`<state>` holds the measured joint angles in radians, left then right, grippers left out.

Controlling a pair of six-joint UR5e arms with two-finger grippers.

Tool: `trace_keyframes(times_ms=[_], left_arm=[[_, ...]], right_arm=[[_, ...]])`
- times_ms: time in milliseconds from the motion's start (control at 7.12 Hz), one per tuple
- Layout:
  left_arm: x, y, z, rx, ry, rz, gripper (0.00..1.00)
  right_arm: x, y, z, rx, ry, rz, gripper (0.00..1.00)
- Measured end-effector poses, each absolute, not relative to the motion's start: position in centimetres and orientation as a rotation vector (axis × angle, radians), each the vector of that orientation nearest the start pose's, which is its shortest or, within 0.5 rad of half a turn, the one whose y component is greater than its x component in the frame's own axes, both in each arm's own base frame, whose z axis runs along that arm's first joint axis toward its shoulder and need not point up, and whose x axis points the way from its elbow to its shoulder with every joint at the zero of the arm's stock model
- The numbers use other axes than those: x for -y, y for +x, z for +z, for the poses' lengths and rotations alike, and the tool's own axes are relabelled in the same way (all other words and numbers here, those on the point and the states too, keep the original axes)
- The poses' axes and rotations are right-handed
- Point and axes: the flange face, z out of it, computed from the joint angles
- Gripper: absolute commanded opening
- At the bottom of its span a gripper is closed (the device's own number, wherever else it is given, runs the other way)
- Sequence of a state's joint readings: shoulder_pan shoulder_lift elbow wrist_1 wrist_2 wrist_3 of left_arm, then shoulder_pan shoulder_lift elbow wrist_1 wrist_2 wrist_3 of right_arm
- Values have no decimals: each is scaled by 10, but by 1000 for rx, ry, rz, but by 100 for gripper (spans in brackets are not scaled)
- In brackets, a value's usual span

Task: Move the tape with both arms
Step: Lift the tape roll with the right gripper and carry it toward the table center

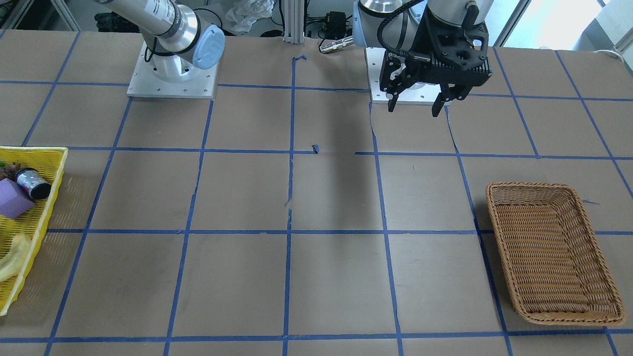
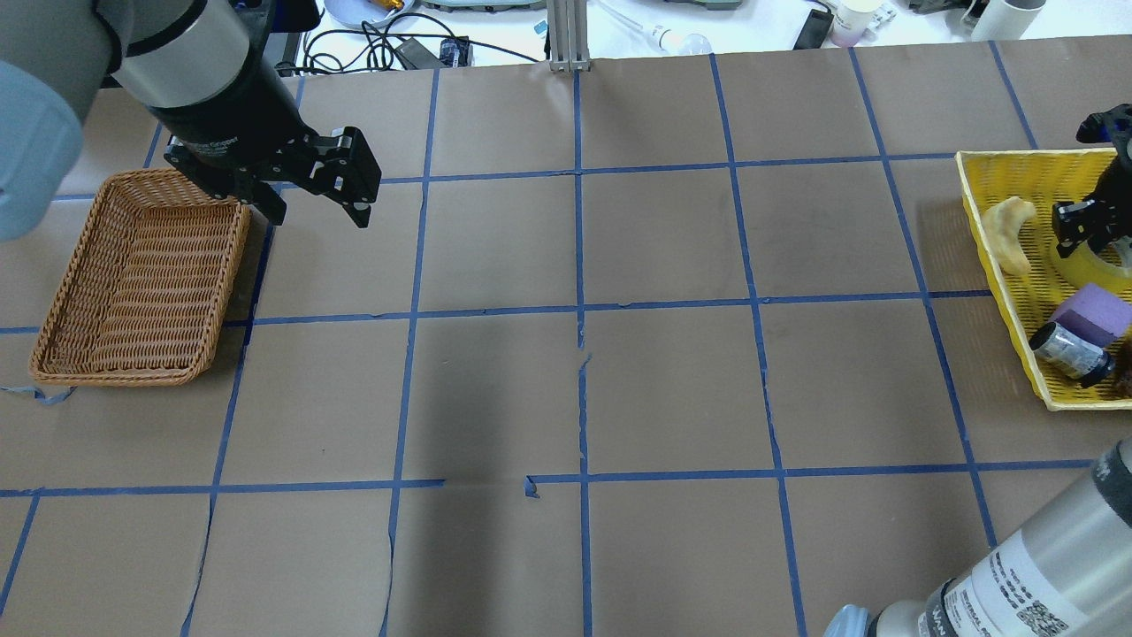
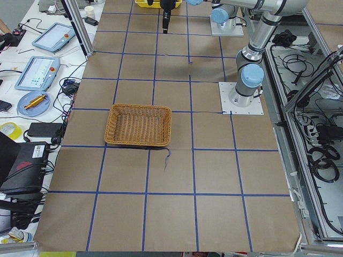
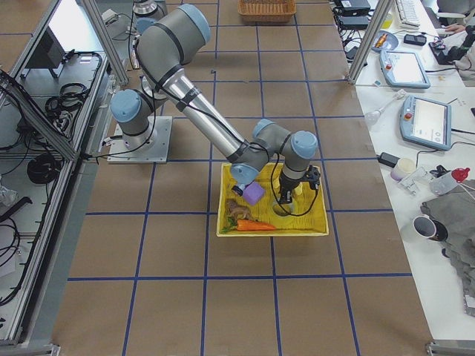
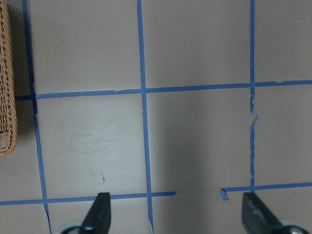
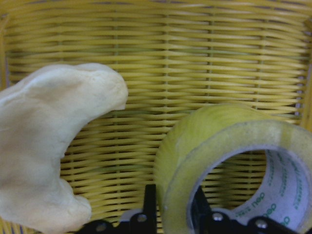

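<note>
The tape (image 6: 204, 131), a translucent yellow roll with a pale core, lies in the yellow basket (image 2: 999, 159) at the table's right end. It also shows in the overhead view (image 2: 1101, 265). My right gripper (image 2: 1092, 221) is down in that basket. In the right wrist view its fingers (image 6: 148, 207) sit on either side of the roll's wall, closing on it. My left gripper (image 2: 318, 208) is open and empty, held above the table beside the wicker basket (image 2: 234, 265). It also shows in the front view (image 1: 415, 106) and the left wrist view (image 5: 178, 214).
The yellow basket also holds a pale curved bread-like piece (image 2: 1008, 230), a purple block (image 2: 1092, 310) and a dark cylinder with a silver band (image 2: 1070, 352). The wicker basket (image 1: 494, 217) holds nothing. Blue tape lines grid the brown table.
</note>
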<state>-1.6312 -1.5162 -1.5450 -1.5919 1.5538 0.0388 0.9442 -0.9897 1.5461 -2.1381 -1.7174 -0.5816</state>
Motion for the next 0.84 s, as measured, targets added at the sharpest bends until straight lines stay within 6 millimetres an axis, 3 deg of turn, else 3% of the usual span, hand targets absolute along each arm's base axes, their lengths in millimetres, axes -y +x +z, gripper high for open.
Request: trace_keyframes(times_ms=[281,421,561,702,842], left_arm=[[464,-163,525,-3153,171,-93,100],[464,-163,525,-3153,173,-92,100],[463,-164,525,-3156,122,-93,100],[463,-164,526,-3160,-21,-97,100],[462,-164,527,-3157,-123,-101,100]], right_arm=[[608,-292,241,-3278,68,102,0],[606,-281,272,-3292,55,66,0],[605,-254,312,-3293,19,32,0],[609,-209,348,-3281,-6,7,0],[616,-140,372,-3263,29,-3,0]])
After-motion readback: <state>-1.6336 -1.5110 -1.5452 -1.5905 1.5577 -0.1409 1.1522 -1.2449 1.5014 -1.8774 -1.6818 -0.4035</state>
